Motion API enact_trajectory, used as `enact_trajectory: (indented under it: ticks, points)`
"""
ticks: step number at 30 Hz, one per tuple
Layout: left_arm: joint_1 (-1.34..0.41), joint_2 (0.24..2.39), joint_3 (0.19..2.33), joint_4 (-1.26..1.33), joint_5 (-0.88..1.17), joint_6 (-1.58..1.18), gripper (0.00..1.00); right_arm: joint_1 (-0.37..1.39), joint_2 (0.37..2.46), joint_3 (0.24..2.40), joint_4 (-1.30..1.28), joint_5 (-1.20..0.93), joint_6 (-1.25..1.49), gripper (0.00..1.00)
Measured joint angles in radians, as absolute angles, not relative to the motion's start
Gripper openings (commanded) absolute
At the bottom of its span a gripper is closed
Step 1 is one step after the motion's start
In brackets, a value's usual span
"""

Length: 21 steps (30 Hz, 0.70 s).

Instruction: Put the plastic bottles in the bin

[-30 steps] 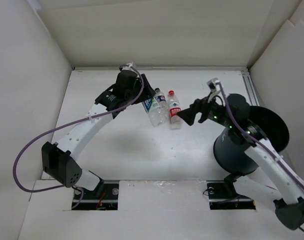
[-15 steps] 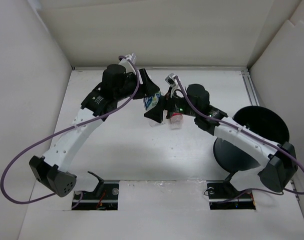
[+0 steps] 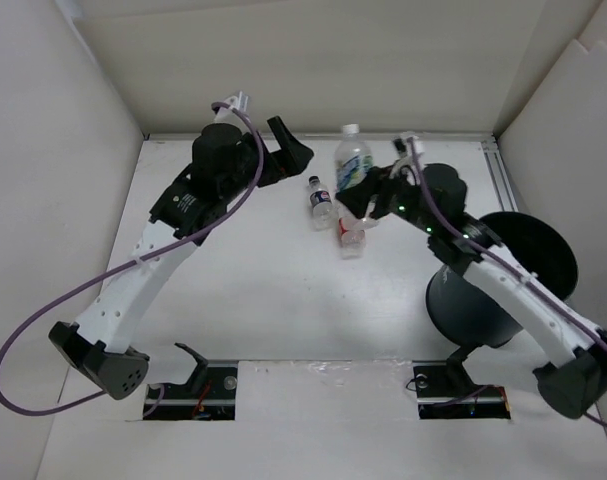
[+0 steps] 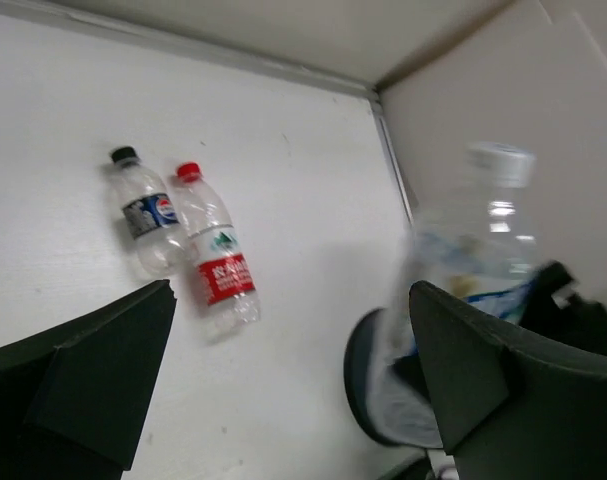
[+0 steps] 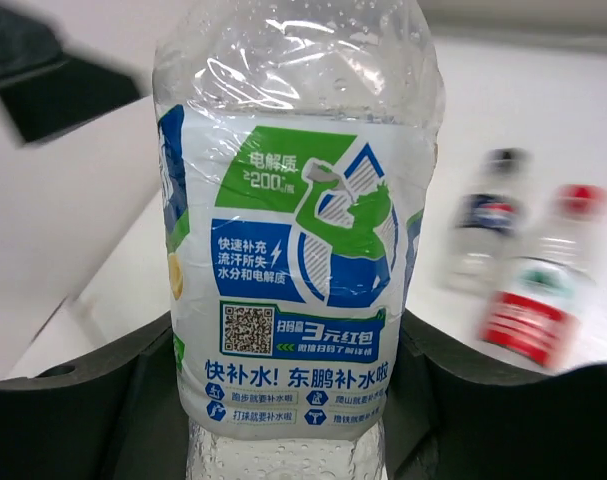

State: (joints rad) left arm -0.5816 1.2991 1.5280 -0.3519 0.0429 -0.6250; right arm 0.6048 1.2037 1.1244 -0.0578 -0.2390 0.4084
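Note:
My right gripper (image 3: 369, 194) is shut on a clear plastic bottle (image 3: 353, 160) with a white, green and blue label, holding it above the table. In the right wrist view this bottle (image 5: 298, 250) fills the middle, pinched between both fingers (image 5: 78, 410). My left gripper (image 3: 286, 152) stands open and empty, to the left of the held bottle (image 4: 473, 250). Two bottles lie on the table: a black-capped clear one (image 3: 321, 200) and a red-labelled one (image 3: 351, 236). The dark bin (image 3: 473, 300) stands at the right.
White walls enclose the table on the left, back and right. A metal rail (image 3: 499, 175) runs along the right edge behind the bin. The two lying bottles sit side by side, black-capped (image 4: 148, 215) and red-labelled (image 4: 215, 262).
The left gripper opened and let go of the labelled bottle, then moved up. The right gripper closed on that bottle and moved it to the right.

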Motion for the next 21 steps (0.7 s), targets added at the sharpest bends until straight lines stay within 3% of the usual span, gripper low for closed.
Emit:
enact_trajectory:
  ticks: [5,11,18,19,20,21]
  points:
    - [-0.555,1.291,1.544,-0.369,-0.086,-0.627,1.0,0.446,0.939,1.133,-0.267,0.108,0.396,0.0]
    - [-0.555,1.382,1.547,-0.367,-0.105,-0.605,1.0,0.308,0.815,1.19,-0.526,0.474,0.453,0.01]
    - [-0.556,1.538,1.548,-0.357,-0.1,-0.584,1.0,0.261,0.698,1.119,-0.753,0.701,0.556,0.05]
    - [-0.556,1.558,1.548,-0.355,-0.097,-0.583,1.0,0.261,0.677,1.117,-0.778,0.728,0.571,0.18]
    - [-0.558,1.578,1.55,-0.353,-0.094,-0.584,1.0,0.261,0.659,1.117,-0.8,0.752,0.583,0.75]
    - [-0.56,1.598,1.554,-0.351,-0.088,-0.584,1.0,0.261,0.638,1.117,-0.816,0.777,0.598,1.0]
